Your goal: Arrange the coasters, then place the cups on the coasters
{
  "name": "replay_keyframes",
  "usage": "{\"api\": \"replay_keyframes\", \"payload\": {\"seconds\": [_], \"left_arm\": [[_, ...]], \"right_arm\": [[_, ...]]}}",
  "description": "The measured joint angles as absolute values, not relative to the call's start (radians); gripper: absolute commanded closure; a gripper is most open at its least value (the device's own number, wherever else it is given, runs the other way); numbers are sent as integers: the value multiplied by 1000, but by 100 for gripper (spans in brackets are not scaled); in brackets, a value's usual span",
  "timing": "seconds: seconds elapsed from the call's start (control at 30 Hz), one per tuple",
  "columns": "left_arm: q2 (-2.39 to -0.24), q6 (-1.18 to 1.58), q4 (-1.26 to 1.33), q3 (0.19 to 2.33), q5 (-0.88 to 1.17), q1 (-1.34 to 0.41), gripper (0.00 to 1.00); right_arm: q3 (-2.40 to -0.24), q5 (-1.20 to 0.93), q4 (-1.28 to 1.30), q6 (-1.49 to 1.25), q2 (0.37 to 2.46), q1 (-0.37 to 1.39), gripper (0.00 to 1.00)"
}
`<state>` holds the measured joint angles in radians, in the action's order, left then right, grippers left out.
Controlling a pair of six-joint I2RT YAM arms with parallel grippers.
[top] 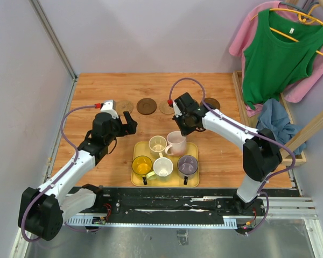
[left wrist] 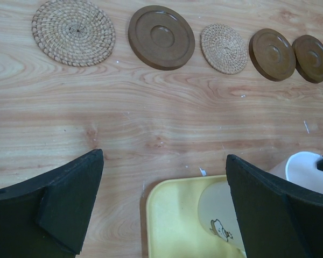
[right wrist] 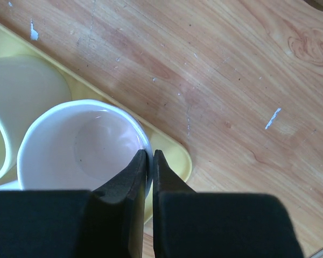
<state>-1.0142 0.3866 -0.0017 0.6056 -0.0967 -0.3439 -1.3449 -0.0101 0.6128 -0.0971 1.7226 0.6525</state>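
- On the yellow tray (top: 138, 181), at its far right corner, the pale pink cup (top: 176, 142) stands upright with its mouth up. Its handle points left.
- Right gripper (top: 183, 130): the fingers (right wrist: 126, 183) are all but together, pinching the pink cup's rim. One finger is inside the mouth and the other is outside the wall.
- Left gripper (top: 130, 123): the jaws are spread wide and have hold of nothing. It hangs over bare table (top: 97, 86) just left of the tray's far left corner.
- Cups, five in all, every one upright on the tray:
  - the far row has the cream-green cup (top: 158, 144) and the pink one;
  - the near row has the see-through yellow cup (top: 142, 165), the cream-white cup (top: 163, 167) and the grey-purple cup (top: 187, 165);
  - the yellow and grey-purple handles point toward the arms' bases.
- Coasters, five in all, lie flat in a line running left to right across the wood beyond the tray, only the two rightmost touching. From the left wrist view they run tan, brown, tan, brown, brown:
  - two are tan woven coasters (left wrist: 73, 32);
  - three are dark brown coasters (left wrist: 161, 37).
- No cup stands on a coaster.
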Motion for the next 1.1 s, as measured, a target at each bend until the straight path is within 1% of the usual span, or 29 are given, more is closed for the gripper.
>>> {"api": "replay_keyframes", "payload": {"seconds": [0.17, 0.63, 1.1], "left_arm": [[-1010, 386, -2, 606, -101, -344, 0], [-1010, 394, -2, 605, -103, -344, 0], [-1003, 394, -2, 605, -103, -344, 0]], "right_arm": [[-1341, -19, 604, -78, 1719, 653, 99], [-1210, 33, 564, -30, 1576, 653, 99], [-1171, 68, 530, -22, 1543, 653, 99]]}}
